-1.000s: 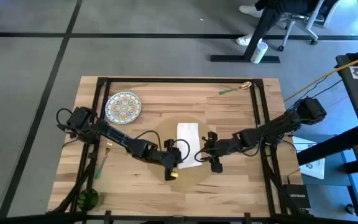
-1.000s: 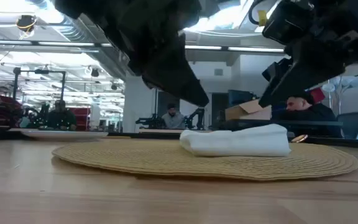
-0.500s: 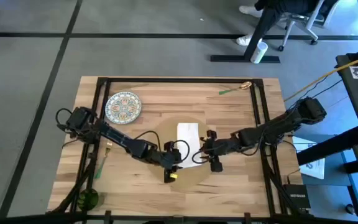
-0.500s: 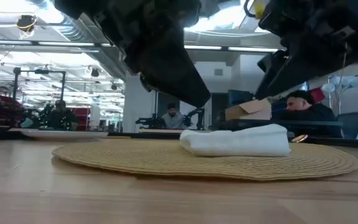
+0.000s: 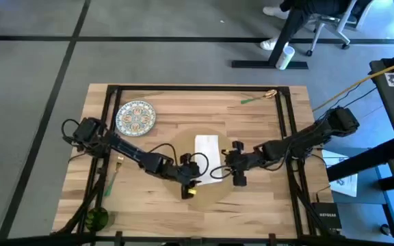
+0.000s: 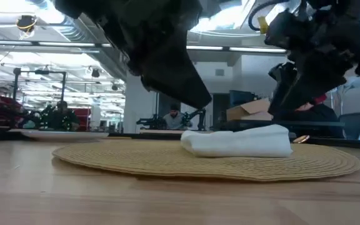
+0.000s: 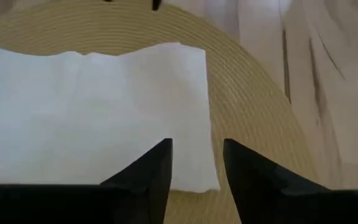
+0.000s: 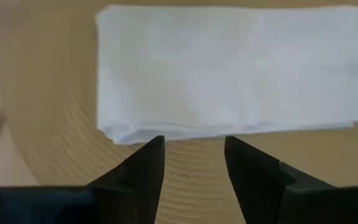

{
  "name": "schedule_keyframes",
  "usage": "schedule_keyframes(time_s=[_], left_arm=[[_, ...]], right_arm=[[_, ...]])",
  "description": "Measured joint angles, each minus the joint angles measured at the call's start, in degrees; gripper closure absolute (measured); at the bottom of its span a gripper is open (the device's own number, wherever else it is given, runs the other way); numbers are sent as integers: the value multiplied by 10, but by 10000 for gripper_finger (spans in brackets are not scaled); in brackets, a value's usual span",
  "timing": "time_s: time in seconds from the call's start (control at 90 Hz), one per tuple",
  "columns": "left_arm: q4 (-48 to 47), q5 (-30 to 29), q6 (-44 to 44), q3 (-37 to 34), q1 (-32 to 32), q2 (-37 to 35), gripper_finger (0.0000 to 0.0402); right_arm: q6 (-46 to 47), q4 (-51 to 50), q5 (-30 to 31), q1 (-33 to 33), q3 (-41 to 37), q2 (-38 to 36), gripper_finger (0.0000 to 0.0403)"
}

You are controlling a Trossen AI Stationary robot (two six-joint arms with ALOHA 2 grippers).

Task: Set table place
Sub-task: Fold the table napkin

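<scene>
Napkin (image 5: pixel 206 158) lay on placemat (image 5: pixel 226 188); both grippers, left (image 7: pixel 194 163) and right (image 8: pixel 193 160), hovered unclenched and empty; squarer regrasp at its near edge advised.

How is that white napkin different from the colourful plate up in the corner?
The napkin is a plain white rectangle of soft folded cloth; the plate is round, with a busy coloured pattern. The napkin lies on the tan placemat, between the left gripper and right gripper; the plate sits on the bare table, away from both. Both lie flat, and neither is held.
</scene>
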Motion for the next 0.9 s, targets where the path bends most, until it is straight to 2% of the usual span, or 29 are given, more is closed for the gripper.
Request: schedule_keyframes(time_s=[0.156, 0.411, 0.9], left_arm=[[-21, -4, 10, 27, -10, 10, 274], [-122, -14, -1, 92, -2, 65, 274], [-131, 16, -28, 97, -7, 72, 275]], right_arm=[[2, -2, 0, 0, 0, 7, 248], [6, -14, 0, 0, -2, 55, 248], [25, 24, -30, 0, -2, 103, 248]])
